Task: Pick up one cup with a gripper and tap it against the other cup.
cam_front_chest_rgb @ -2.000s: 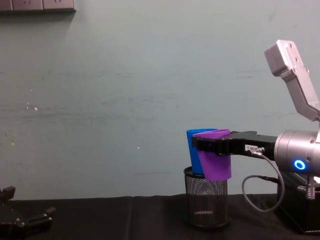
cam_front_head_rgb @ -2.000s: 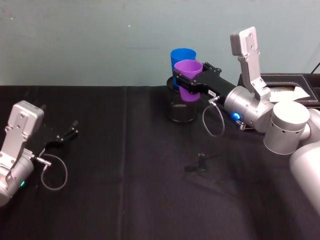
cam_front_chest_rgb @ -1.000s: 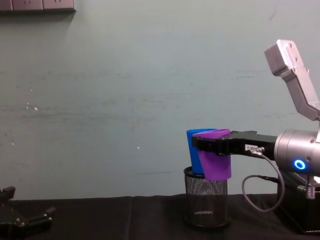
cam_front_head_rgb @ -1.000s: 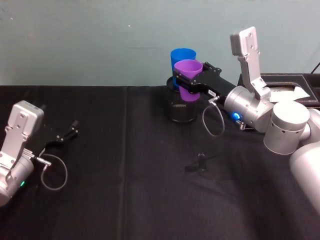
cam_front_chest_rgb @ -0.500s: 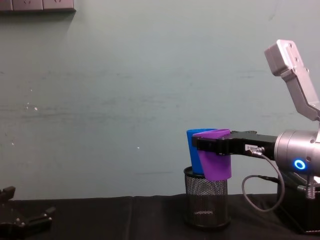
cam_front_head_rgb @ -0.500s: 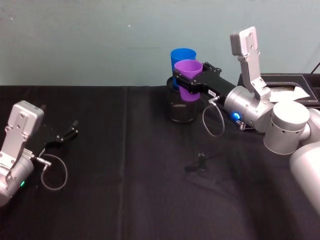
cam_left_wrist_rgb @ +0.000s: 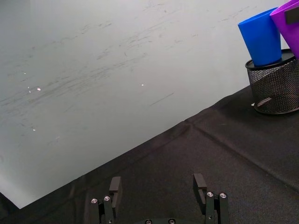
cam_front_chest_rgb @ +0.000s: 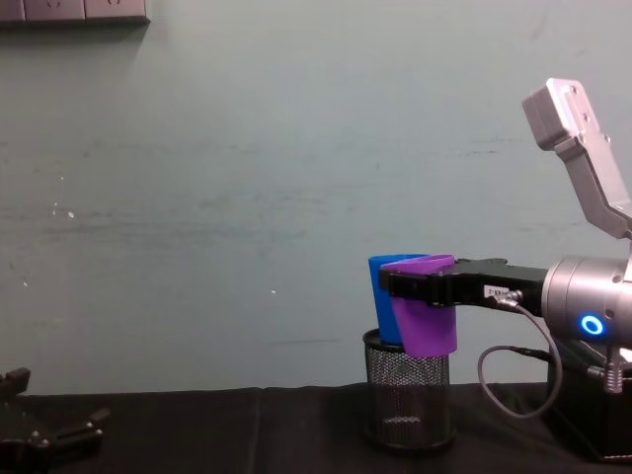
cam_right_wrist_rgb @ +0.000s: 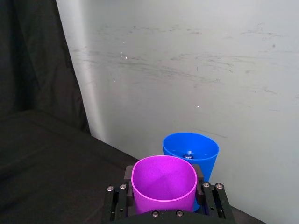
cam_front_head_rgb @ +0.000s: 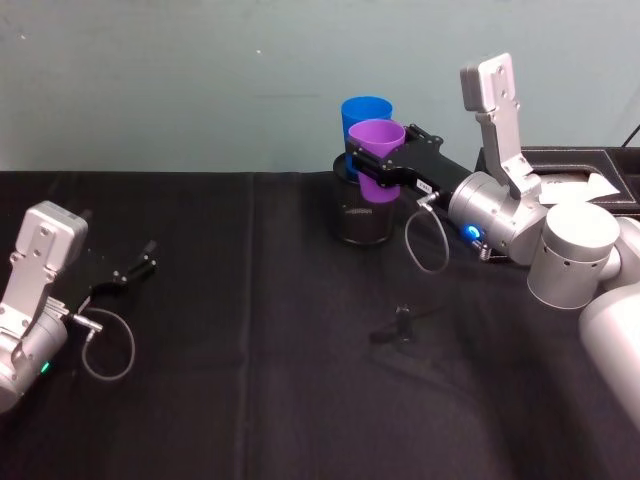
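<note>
My right gripper [cam_front_head_rgb: 378, 168] is up at the back of the surface [cam_front_head_rgb: 300, 350], fingers [cam_right_wrist_rgb: 127, 173] clenched on the purple cup [cam_front_head_rgb: 378, 138], held over the mesh holder [cam_front_head_rgb: 362, 222]. The blue cup [cam_front_head_rgb: 364, 112] sits on the holder, just behind the purple one; can't tell if they touch. My left gripper [cam_front_head_rgb: 138, 268] is low at far left, fingers released.

Base of blue cup [cam_front_chest_rgb: 380, 296] visible on top of mesh holder [cam_front_chest_rgb: 407, 405]; purple cup [cam_left_wrist_rgb: 292, 35] cut off at left wrist view's edge.
</note>
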